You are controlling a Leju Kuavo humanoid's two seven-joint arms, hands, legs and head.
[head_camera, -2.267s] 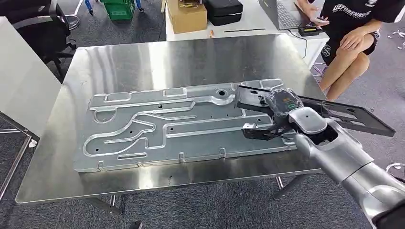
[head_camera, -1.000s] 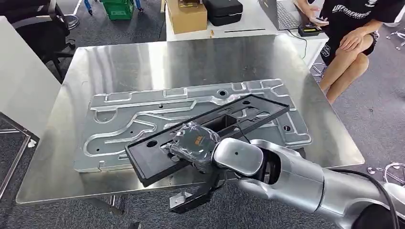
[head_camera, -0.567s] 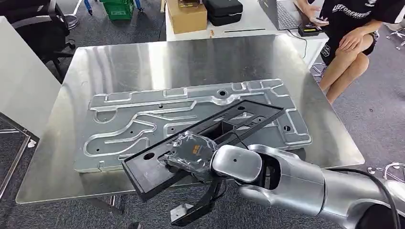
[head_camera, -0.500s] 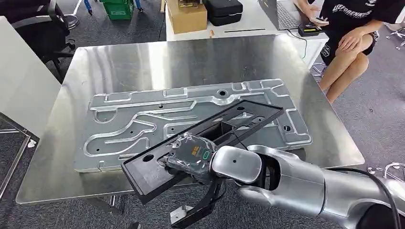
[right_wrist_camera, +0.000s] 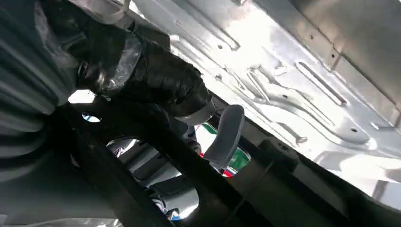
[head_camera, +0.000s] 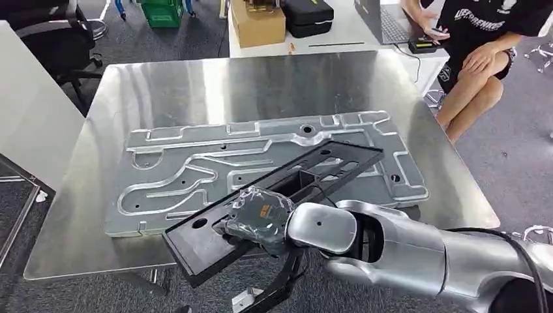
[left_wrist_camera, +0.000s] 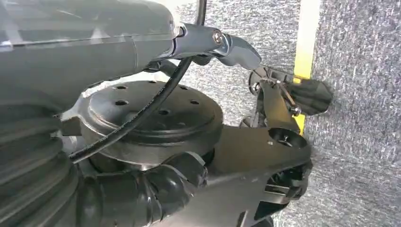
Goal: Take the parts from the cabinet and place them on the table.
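Note:
A long black frame part (head_camera: 195, 246) hangs slanted over the near half of the steel table (head_camera: 195, 85). My right hand (head_camera: 257, 218), wrapped in clear film, grips it near its near-left end. The part's far end (head_camera: 352, 153) lies above a large stamped silver panel (head_camera: 195, 171) that rests flat on the table. In the right wrist view the wrapped right hand (right_wrist_camera: 142, 80) holds the black frame part (right_wrist_camera: 283, 189) just over the silver panel (right_wrist_camera: 283, 71). My left hand (left_wrist_camera: 94, 189) hangs at my side above the floor, and how its fingers stand is unclear.
A person (head_camera: 482, 39) sits at the back right beside a white desk with a laptop (head_camera: 385, 19), a cardboard box (head_camera: 257, 23) and a black case (head_camera: 310, 16). A white surface (head_camera: 26, 104) stands at the left. An office chair (head_camera: 52, 32) is at the back left.
My right arm has swung the black part from the table's right side over to the front middle, then eased it slightly toward the near-left edge. The silver panel has not moved.

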